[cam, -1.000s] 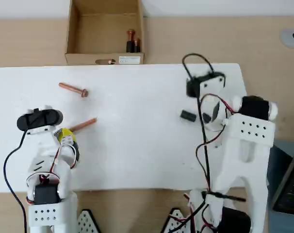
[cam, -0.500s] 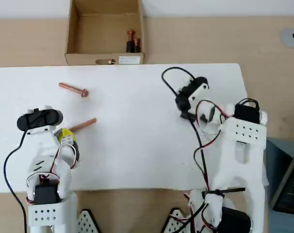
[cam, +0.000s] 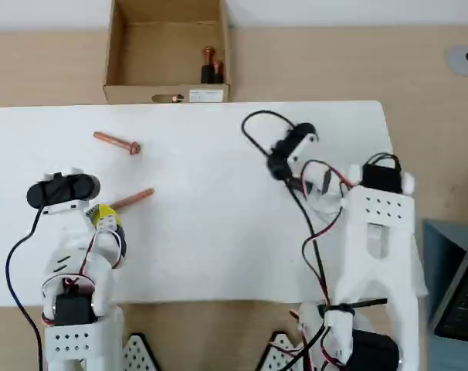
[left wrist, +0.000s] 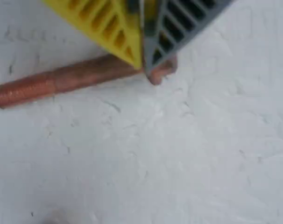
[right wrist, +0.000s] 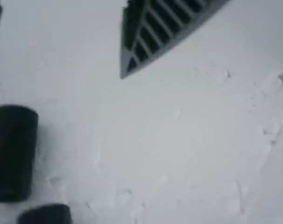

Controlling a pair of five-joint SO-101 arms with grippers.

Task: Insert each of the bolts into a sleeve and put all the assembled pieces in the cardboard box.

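While on pitted foam (left wrist: 179, 163), coppery cylindrical bolt (left wrist: 76, 77) at ribbed gripper (left wrist: 142, 65).

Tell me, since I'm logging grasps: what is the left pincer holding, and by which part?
The left pincer is holding nothing; its closed tips are over a copper bolt, near its head end.

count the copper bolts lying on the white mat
2: one bolt lies loose nearer the cardboard box, the other at the left gripper. Others could be hidden.
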